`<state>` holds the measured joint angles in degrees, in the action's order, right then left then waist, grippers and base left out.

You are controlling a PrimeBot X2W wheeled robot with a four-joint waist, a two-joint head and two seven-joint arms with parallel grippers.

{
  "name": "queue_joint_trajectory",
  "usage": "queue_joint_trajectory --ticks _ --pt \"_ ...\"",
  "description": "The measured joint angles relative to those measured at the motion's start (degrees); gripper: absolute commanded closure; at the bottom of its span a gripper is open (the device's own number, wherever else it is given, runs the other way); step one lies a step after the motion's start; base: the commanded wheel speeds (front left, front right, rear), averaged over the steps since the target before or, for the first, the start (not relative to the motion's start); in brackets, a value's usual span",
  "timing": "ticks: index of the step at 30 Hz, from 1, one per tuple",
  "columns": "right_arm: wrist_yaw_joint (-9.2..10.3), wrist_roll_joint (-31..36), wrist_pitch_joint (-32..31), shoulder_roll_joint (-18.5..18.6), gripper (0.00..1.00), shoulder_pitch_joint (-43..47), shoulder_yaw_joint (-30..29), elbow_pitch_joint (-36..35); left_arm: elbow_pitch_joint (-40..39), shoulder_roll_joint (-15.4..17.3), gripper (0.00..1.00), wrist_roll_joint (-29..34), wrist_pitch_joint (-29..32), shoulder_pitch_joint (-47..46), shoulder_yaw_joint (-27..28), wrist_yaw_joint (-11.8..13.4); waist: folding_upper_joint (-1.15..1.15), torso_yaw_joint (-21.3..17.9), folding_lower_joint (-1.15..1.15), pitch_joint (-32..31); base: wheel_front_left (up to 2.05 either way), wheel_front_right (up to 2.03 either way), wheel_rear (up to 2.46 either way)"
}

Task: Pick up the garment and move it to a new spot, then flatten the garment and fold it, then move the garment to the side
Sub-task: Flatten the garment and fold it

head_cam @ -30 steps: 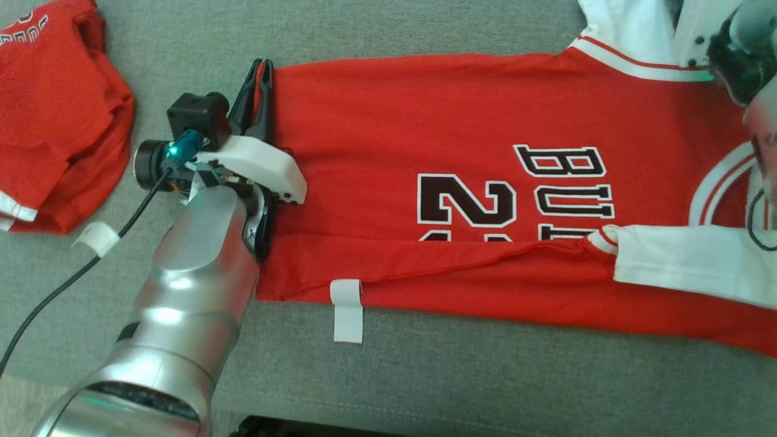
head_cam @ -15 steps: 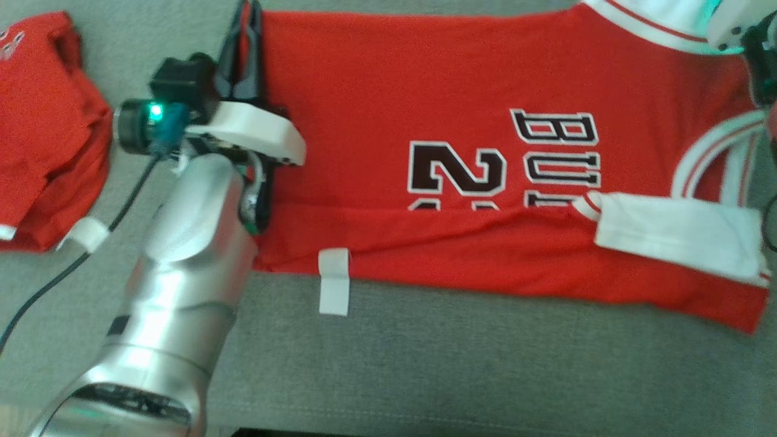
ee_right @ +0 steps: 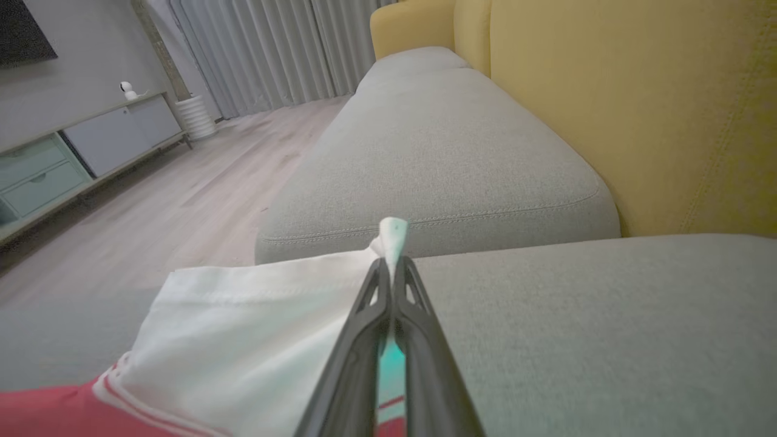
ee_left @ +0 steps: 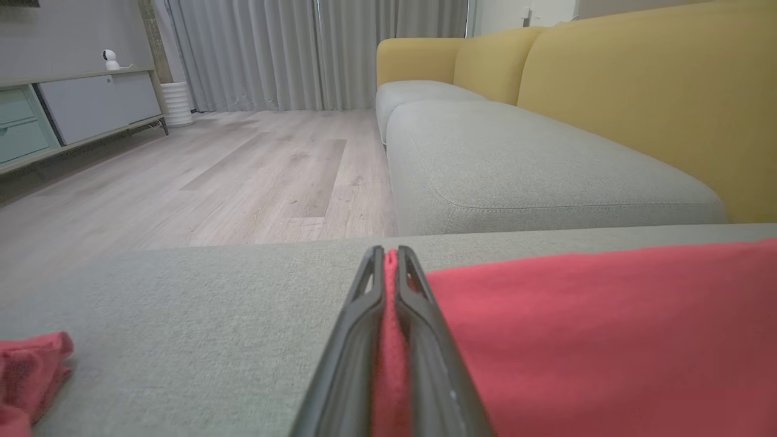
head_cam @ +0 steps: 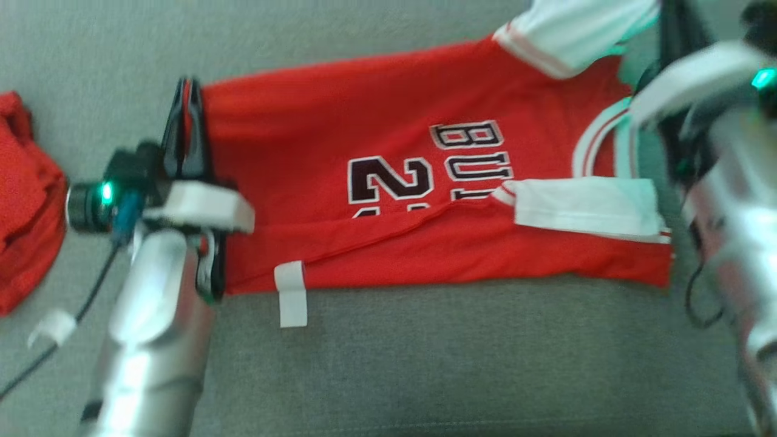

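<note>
The garment (head_cam: 425, 243), a red jersey with white sleeves and dark lettering, lies spread across the grey sofa seat (head_cam: 425, 364). My left gripper (head_cam: 187, 91) is at its left edge, shut on the red hem. In the left wrist view red cloth (ee_left: 607, 328) is pinched between the fingers (ee_left: 364, 315) of that gripper (ee_left: 388, 255). My right gripper (head_cam: 668, 24) is at the upper right, shut on the far white sleeve (head_cam: 576, 30). In the right wrist view a tuft of the white sleeve (ee_right: 255, 328) sticks out past the tips of that gripper (ee_right: 391, 264).
Another red garment (head_cam: 24, 212) lies bunched at the left edge of the seat. A white tag hangs from the jersey's near edge. A yellow backrest (ee_right: 637, 109) rises behind the cushions, with wood floor (ee_left: 212, 182) and a low cabinet (ee_left: 73, 109) beyond.
The head camera has shifted, so the whole picture sits differently. My right gripper has shut on the white sleeve and its arm now shows at the right. The left gripper keeps its hold.
</note>
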<state>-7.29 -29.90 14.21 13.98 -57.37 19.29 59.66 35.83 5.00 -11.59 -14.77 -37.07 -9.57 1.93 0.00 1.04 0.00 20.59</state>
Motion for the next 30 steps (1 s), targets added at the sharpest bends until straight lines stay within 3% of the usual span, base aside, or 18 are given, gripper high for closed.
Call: queue_joint_trajectory --ticks 8,17,18,19,20,25,30 --pt "0.0 -9.1 0.1 1.0 1.0 18.9 2.5 -14.6 -2.8 -0.1 1.0 3.3 0.0 10.5 3.3 -0.5 0.0 -2.9 -0.02 -5.2 0.0 0.0 0.0" --pt "0.0 -14.0 -2.1 1.0 1.0 33.8 3.1 -20.9 -0.7 -1.0 1.0 4.5 0.0 16.3 6.0 -1.0 0.0 -4.5 0.0 -8.8 0.0 0.0 0.0" --pt "0.0 -14.0 -2.4 0.8 0.88 34.2 2.6 -20.8 -0.3 -1.3 0.55 4.5 0.0 16.9 6.1 -1.0 0.0 -4.5 0.0 -9.1 0.0 0.0 0.0" --pt "0.0 -13.9 -2.4 0.6 0.04 34.6 2.1 -20.8 0.1 -1.5 0.0 4.5 0.0 17.5 6.3 -1.0 0.0 -4.5 0.0 -9.4 0.0 0.0 0.0" --pt "0.0 -13.9 -2.3 0.3 0.0 34.9 1.4 -20.7 0.2 -1.8 0.0 4.5 0.0 18.1 6.6 -0.9 0.0 -4.5 0.0 -9.7 0.0 0.0 0.0" --pt "0.0 -10.0 -0.4 -1.3 0.0 35.6 -2.4 -21.3 -3.8 -2.2 0.0 5.4 0.1 22.3 9.2 1.5 0.0 -3.9 0.0 -11.8 0.0 0.0 0.0" --pt "0.0 1.9 0.1 -4.3 0.0 38.7 -11.0 -25.4 -8.8 -2.3 0.0 7.3 0.1 28.9 9.4 3.1 0.0 -2.8 -0.01 -14.7 0.0 0.0 0.0"
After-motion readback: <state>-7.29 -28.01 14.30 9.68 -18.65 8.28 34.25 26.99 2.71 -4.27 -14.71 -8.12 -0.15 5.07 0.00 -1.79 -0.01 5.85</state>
